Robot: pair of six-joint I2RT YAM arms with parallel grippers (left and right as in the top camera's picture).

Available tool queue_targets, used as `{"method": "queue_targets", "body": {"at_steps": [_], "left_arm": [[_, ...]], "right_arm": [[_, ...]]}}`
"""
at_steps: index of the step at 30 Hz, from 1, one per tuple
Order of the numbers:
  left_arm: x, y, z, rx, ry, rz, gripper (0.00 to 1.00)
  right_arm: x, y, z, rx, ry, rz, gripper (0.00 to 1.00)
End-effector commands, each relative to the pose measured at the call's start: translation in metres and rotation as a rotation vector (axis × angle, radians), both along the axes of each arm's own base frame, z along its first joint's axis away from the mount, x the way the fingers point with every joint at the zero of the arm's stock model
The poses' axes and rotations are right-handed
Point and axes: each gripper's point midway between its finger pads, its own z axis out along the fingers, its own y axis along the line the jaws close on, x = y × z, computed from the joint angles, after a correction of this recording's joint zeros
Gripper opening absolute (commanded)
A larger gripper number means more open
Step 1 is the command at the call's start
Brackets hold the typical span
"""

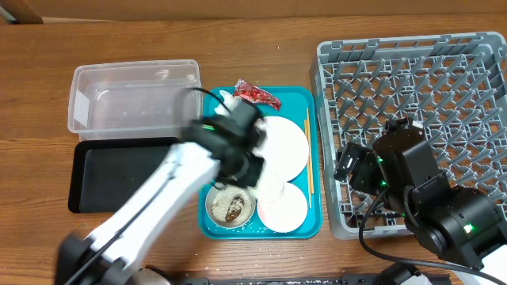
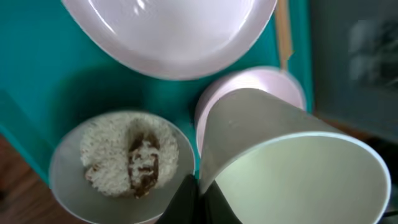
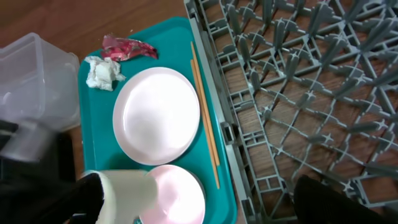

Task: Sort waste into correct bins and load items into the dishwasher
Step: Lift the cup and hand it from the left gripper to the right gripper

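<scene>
My left gripper (image 2: 199, 194) pinches the off-white cup (image 2: 292, 162), tilted over the front half of the tray (image 2: 37, 81) — I'd lift higher before swinging to the rack (image 1: 412, 79) right of it. The right gripper (image 1: 345, 168) — I can't tell.

**Plastic, wood, foil**

The brown wooden tabletop (image 1: 238, 47) shows grain. At three o'clock, the square grey plastic dish rack (image 1: 428, 79) looks matt. At nine, the clear plastic rectangular tub (image 1: 131, 99) is glossy and the shallow black rectangular tray (image 1: 103, 174) dull. The round white plate (image 1: 285, 146) shines smooth. At twelve, the crumpled red wrapper (image 1: 256, 95) glints like foil. The off-white cup (image 2: 292, 162) looks matt.
</scene>
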Motion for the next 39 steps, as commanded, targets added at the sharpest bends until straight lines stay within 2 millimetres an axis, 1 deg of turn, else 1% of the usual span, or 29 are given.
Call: {"method": "queue_targets", "body": {"at_steps": [1, 2, 4, 6, 8, 11, 13, 14, 17, 20, 22, 23, 25, 27, 30, 32, 34, 35, 36, 37, 39], "left_arm": [[0.017, 0.005, 0.068, -0.312, -0.102, 0.017, 0.04], [0.022, 0.006, 0.096, -0.490, -0.126, 0.007, 0.04], [0.025, 0.008, 0.128, -0.706, -0.138, -0.018, 0.04], [0.025, 0.014, 0.155, -0.885, -0.151, -0.045, 0.04], [0.023, 0.021, 0.177, -1.022, -0.169, -0.074, 0.04], [0.017, 0.025, 0.201, -1.164, -0.170, -0.111, 0.04], [0.014, 0.024, 0.206, -1.195, -0.162, -0.122, 0.04], [0.012, 0.023, 0.208, -1.210, -0.154, -0.128, 0.04], [0.010, 0.023, 0.214, -1.244, -0.148, -0.142, 0.04], [0.010, 0.023, 0.214, -1.243, -0.148, -0.141, 0.04], [0.010, 0.023, 0.214, -1.241, -0.150, -0.142, 0.04], [0.010, 0.023, 0.213, -1.237, -0.150, -0.140, 0.04], [0.011, 0.023, 0.211, -1.224, -0.153, -0.135, 0.04], [0.012, 0.023, 0.210, -1.221, -0.154, -0.134, 0.04], [0.012, 0.023, 0.209, -1.213, -0.155, -0.131, 0.04], [0.013, 0.023, 0.207, -1.202, -0.157, -0.128, 0.04], [0.011, 0.021, 0.207, -1.203, -0.151, -0.136, 0.04], [0.011, 0.020, 0.207, -1.203, -0.149, -0.140, 0.04], [0.010, 0.018, 0.207, -1.203, -0.146, -0.144, 0.04], [0.009, 0.017, 0.207, -1.204, -0.142, -0.149, 0.04], [0.007, 0.014, 0.207, -1.203, -0.136, -0.159, 0.04]], "right_arm": [[0.005, 0.015, 0.014, 0.027, -0.053, 0.100, 1.00], [0.005, 0.034, 0.021, 0.067, -0.082, 0.221, 1.00], [0.003, 0.062, 0.036, 0.137, -0.142, 0.399, 1.00], [0.000, 0.085, 0.053, 0.199, -0.211, 0.543, 1.00], [-0.002, 0.105, 0.070, 0.253, -0.287, 0.671, 1.00], [0.002, 0.121, 0.085, 0.301, -0.361, 0.753, 1.00], [0.002, 0.134, 0.094, 0.337, -0.398, 0.823, 1.00], [-0.007, 0.151, 0.104, 0.396, -0.444, 0.958, 1.00], [-0.010, 0.165, 0.111, 0.468, -0.462, 1.048, 1.00], [-0.012, 0.177, 0.115, 0.530, -0.469, 1.125, 1.00], [-0.016, 0.182, 0.119, 0.566, -0.481, 1.174, 0.94], [-0.017, 0.184, 0.121, 0.576, -0.486, 1.190, 0.91], [-0.016, 0.184, 0.123, 0.577, -0.500, 1.195, 0.89], [-0.017, 0.183, 0.127, 0.574, -0.516, 1.195, 0.90], [-0.020, 0.181, 0.133, 0.571, -0.545, 1.200, 0.96], [-0.022, 0.180, 0.137, 0.570, -0.561, 1.203, 0.96], [-0.022, 0.180, 0.138, 0.574, -0.559, 1.201, 0.94], [-0.023, 0.180, 0.137, 0.575, -0.556, 1.200, 0.88], [-0.023, 0.180, 0.137, 0.575, -0.554, 1.200, 0.80], [-0.023, 0.180, 0.137, 0.575, -0.554, 1.199, 0.76], [-0.022, 0.180, 0.138, 0.575, -0.559, 1.200, 0.77]]}}
